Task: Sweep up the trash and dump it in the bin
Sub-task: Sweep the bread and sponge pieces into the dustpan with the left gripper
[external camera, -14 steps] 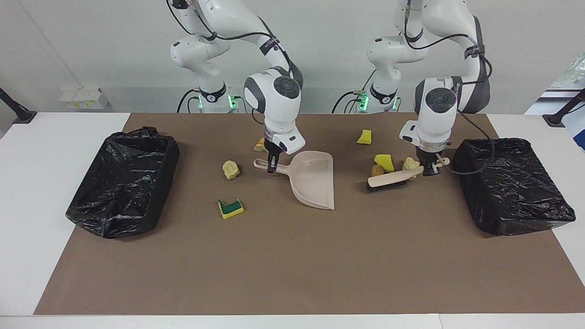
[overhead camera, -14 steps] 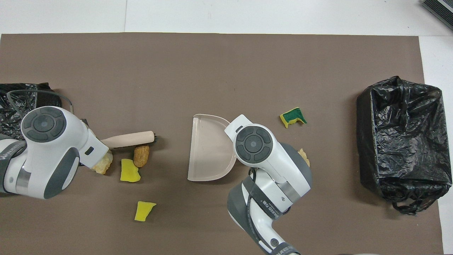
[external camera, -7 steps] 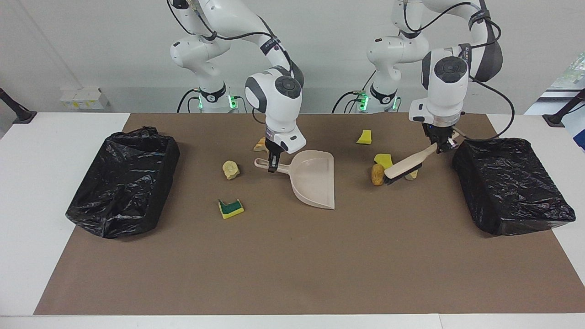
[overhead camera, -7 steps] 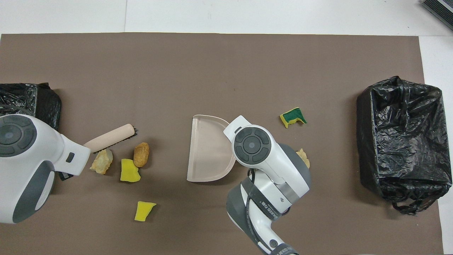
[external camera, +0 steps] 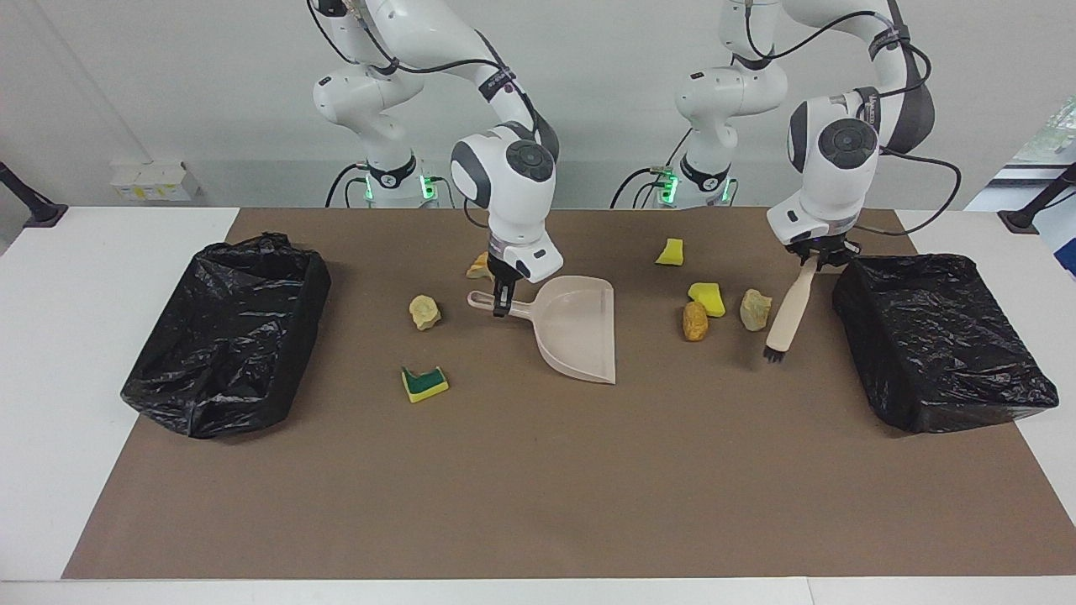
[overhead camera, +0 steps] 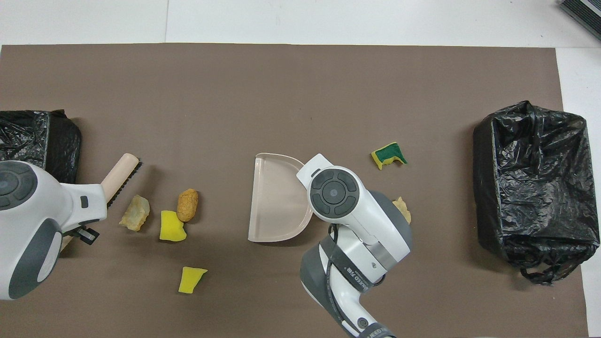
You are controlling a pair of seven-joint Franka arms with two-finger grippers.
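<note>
The brush [external camera: 788,313] is gripped at its handle end by the left tool [external camera: 814,262] and is held closer to level, bristle end slightly down and close to the mat, between a trash cluster and the bin [external camera: 941,336] at the left arm's end of the bench. Its long axis runs from the tool down and away from the robots. The cluster, a beige lump [external camera: 754,308], an orange chunk [external camera: 694,320] and a yellow sponge piece [external camera: 708,298], lies just beside the brush on the dustpan's side, so the pan [external camera: 580,336] is judged to be straight down the sweep line. The pan's handle is clamped by the right tool [external camera: 502,294], with the open mouth turned toward the cluster. A further yellow piece [external camera: 670,251] lies nearer to the robots; a green-backed sponge [external camera: 424,383], a lump [external camera: 424,311] and a scrap [external camera: 479,266] lie toward the right arm's end, near the other bin [external camera: 227,336]. Compared with one second ago, the brush has been lifted off the cluster and swung from lying across it to pointing away from the robots beside it; the lump it covered is now exposed. The pan is unchanged.
</note>
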